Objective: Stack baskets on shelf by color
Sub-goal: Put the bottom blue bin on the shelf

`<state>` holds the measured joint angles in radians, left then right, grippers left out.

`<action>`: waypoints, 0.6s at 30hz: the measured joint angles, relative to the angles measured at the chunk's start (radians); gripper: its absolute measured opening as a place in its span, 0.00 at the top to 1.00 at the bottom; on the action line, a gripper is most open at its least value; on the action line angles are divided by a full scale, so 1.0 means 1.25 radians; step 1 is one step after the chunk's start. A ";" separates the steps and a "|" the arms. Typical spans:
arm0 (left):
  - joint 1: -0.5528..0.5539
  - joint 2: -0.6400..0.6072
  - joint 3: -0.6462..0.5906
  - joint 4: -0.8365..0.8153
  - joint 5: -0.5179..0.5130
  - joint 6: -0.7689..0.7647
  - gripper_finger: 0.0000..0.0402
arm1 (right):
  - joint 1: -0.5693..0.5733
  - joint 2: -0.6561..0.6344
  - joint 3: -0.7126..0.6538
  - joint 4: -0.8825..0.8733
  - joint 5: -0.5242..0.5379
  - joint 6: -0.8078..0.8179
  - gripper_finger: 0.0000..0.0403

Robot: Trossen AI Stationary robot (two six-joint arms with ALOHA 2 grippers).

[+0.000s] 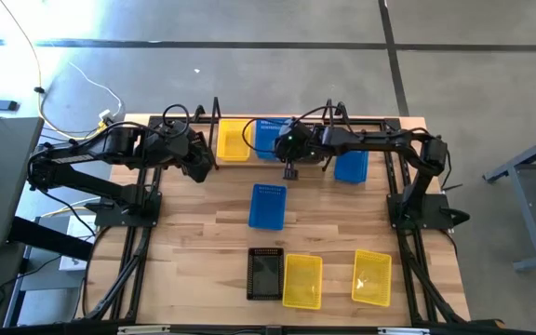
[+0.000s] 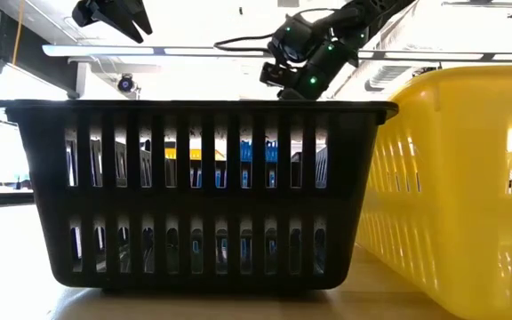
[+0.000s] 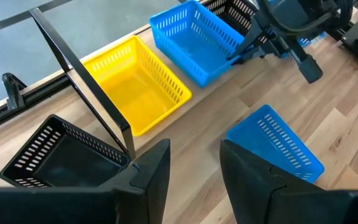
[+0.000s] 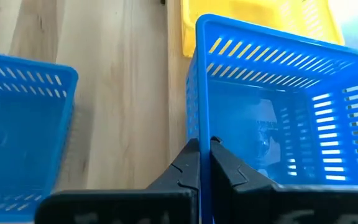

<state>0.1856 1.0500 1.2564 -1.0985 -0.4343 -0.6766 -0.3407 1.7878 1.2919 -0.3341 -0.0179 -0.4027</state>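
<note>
The shelf (image 3: pixel 79 71) stands along the table's far edge. On it, from the left, are a yellow basket, a blue basket and a black basket. My right gripper (image 4: pixel 204 158) (image 1: pixel 291 154) is shut on that blue basket's wall. My left gripper (image 3: pixel 194 168) (image 1: pixel 196 160) hangs open in the air near another black basket, touching nothing. A second blue basket (image 1: pixel 268 206) lies mid-table. A third blue one (image 1: pixel 352 167) sits partly hidden under the right arm. My right gripper pinches the rim of the blue basket's near end wall (image 4: pixel 199 124), one finger (image 4: pixel 185 168) outside and the other inside the basket. The fingers come slanting down from the table's right. The basket stands upright beside the yellow one; whether it is lifted off the shelf I cannot tell.
Near the table's front edge stand a black basket (image 1: pixel 265 273) (image 2: pixel 203 196) and two yellow baskets (image 1: pixel 302 280) (image 1: pixel 372 276), which fill the low view. Bare wood lies between them and the mid-table blue basket. The black tube frame (image 1: pixel 133 251) runs along both table sides.
</note>
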 joint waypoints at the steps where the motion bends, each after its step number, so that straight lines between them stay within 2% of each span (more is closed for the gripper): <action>1: 0.000 0.000 0.000 0.000 0.000 0.000 0.68 | -0.004 0.000 0.000 -0.003 -0.009 0.002 1.00; 10: 0.000 0.000 0.000 0.001 0.001 0.000 0.68 | -0.011 0.006 0.000 -0.022 -0.049 0.028 1.00; 18: 0.000 0.000 0.000 0.002 0.002 -0.001 0.68 | -0.016 0.021 0.001 -0.019 -0.043 0.020 1.00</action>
<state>0.1856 1.0500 1.2564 -1.0966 -0.4313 -0.6773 -0.3605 1.8143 1.2926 -0.3573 -0.0719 -0.3778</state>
